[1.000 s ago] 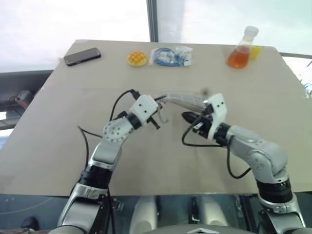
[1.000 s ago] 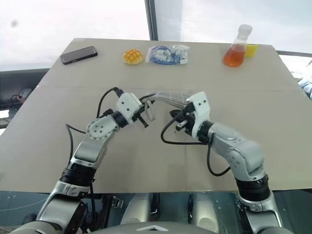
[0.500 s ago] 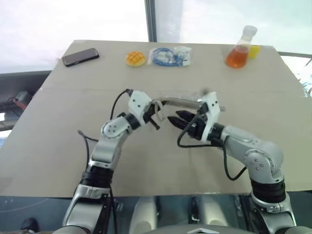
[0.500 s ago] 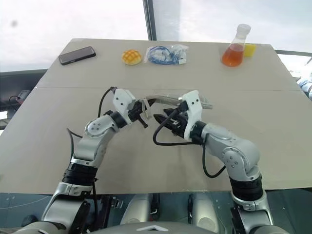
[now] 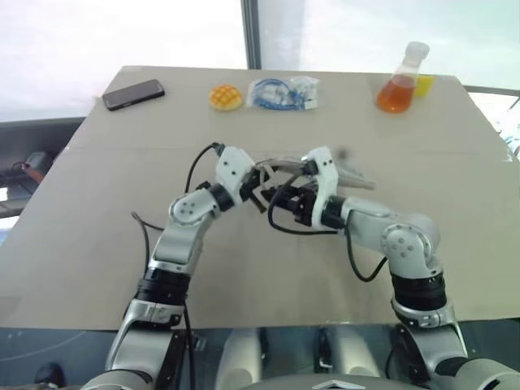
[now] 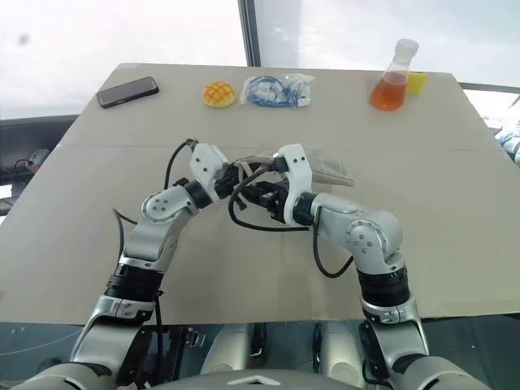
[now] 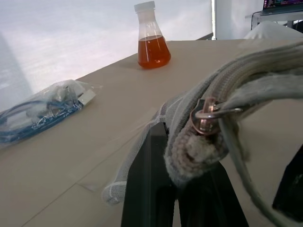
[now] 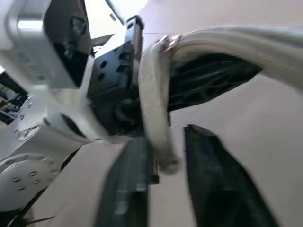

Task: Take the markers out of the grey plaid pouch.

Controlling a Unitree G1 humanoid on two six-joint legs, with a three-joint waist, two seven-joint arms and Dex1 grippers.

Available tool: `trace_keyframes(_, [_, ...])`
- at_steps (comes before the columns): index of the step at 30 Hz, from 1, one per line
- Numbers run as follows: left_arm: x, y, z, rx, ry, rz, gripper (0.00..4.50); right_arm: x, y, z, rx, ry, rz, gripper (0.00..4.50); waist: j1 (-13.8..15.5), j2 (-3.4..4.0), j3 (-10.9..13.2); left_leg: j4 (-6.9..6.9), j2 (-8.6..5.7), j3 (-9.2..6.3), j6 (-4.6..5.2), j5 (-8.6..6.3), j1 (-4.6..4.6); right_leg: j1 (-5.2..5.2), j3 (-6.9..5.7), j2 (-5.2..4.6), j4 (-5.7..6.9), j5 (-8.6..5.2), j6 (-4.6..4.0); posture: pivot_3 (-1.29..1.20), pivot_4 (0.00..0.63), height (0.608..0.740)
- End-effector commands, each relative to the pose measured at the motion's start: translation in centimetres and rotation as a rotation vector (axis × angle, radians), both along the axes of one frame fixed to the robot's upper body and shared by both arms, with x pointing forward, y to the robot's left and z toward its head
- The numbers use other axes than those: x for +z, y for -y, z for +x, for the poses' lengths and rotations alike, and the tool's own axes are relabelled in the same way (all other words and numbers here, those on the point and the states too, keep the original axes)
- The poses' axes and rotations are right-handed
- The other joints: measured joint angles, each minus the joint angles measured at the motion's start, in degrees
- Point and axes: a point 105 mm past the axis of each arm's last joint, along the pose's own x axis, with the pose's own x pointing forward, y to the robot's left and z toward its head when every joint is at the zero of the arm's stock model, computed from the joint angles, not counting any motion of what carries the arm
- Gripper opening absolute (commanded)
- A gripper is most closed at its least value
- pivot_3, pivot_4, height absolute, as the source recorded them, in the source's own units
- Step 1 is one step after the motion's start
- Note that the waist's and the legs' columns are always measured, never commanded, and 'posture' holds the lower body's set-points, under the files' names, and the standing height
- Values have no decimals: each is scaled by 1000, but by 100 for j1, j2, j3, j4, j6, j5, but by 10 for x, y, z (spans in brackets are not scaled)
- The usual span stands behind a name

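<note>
The desk [image 5: 97,244] has a plain beige top with a thin seam running across it. Along its far edge lie a black phone [image 5: 133,94], a round yellow bun-like thing [image 5: 227,97], maybe a toy, a clear plastic bag with blue cable [image 5: 284,93], and a flask of orange liquid [image 5: 400,80] beside a small yellow block [image 5: 425,85].

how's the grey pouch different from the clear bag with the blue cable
The grey plaid fabric pouch is opaque and held up off the table by the left gripper; the clear plastic bag shows its blue cable inside and lies flat at the table's far edge, untouched. Both are soft, flat bags.
</note>
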Motion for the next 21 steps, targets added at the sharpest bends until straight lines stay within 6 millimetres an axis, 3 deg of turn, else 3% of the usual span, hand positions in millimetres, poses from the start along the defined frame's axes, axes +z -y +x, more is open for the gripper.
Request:
trace_keyframes(1, [14, -6, -7, -1, 67, -14, 0, 25, 47, 0, -136, 135, -48, 48, 14, 0, 0, 0, 0, -1, 0, 0, -2, -1, 0, -1, -2, 0, 0, 0, 150, 740])
trace_keyframes(8, [6, -19, -14, 17, 30, -19, 0, 22, 147, -4, -412, 153, -290, 48, 25, 3, 2, -19, -2, 1, 0, 0, 0, -1, -1, -4, -21, 0, 0, 0, 150, 740])
trace_keyframes(9, [5, -20, -15, 19, 27, -19, 0, 22, 154, -6, -422, 149, -306, 48, 27, 5, 3, -22, -1, 1, 0, 0, 1, -2, -1, -3, -22, -1, 0, 0, 150, 740])
trace_keyframes(15, [-1, -19, -20, 10, 3, -35, 0, 12, 173, -12, -464, 102, -377, 48, 1, 6, 4, -33, 3, -3, 0, 0, 3, -1, -2, 4, -35, -2, 1, 0, 150, 740])
trace_keyframes(19, [-3, -19, -22, 4, -11, -45, 0, 9, 174, -17, -448, 124, -445, 48, 9, 8, 5, -33, 0, 1, 0, 0, -1, -1, 0, 0, -44, -2, 2, 0, 150, 740])
trace_keyframes(21, [-5, -19, -23, 6, -18, -52, 0, 8, 168, -28, -359, 181, -506, 48, 27, 10, 6, -33, -2, 3, 0, 0, -2, -1, 2, -2, -47, -2, 2, 0, 150, 740])
